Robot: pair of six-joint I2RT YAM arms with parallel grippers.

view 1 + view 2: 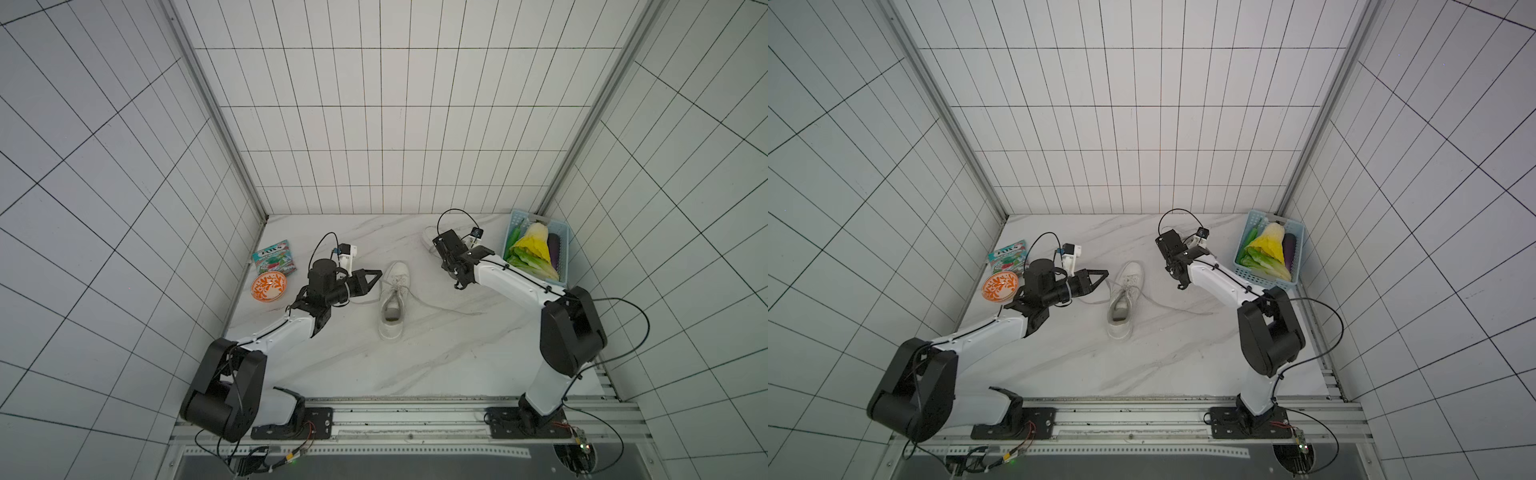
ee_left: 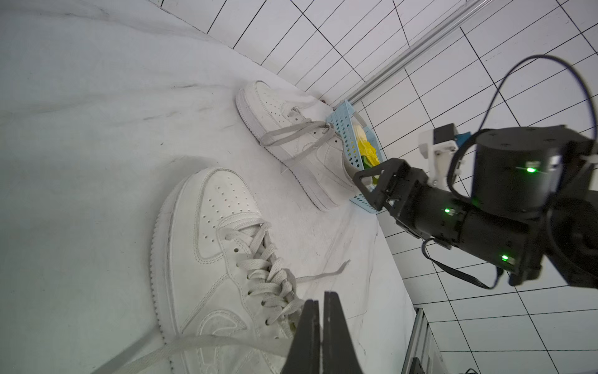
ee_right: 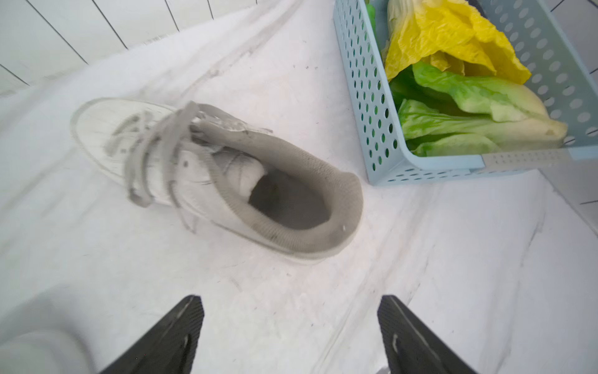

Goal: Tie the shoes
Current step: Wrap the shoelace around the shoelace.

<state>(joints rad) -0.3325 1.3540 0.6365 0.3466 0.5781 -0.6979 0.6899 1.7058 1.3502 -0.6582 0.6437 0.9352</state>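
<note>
1. Two white lace-up sneakers are lying on the marble tabletop point(image 1: 415, 357) in a top view: near sneaker point(image 1: 392, 299) just beside the clenched left gripper point(image 1: 377, 275), far sneaker point(image 1: 428, 237) partly under the right gripper point(image 1: 444, 248).
2. Left wrist: shut fingers point(image 2: 307, 340) are hovering at the near sneaker's loose greyish lace point(image 2: 210, 343); whether they are pinching it, I cannot tell.
3. Right wrist: jaws are standing wide apart, grasping nothing, with the far sneaker lying ahead beside a pale-blue perforated plastic basket point(image 3: 359, 97).

The white marble table point(image 1: 353, 365) bears a white sneaker point(image 1: 394, 299) at its middle, a second sneaker point(image 2: 291, 142) near a blue basket point(image 3: 362, 97), and an orange bowl point(image 1: 269, 286) beside a colourful packet point(image 1: 275, 257).
</note>
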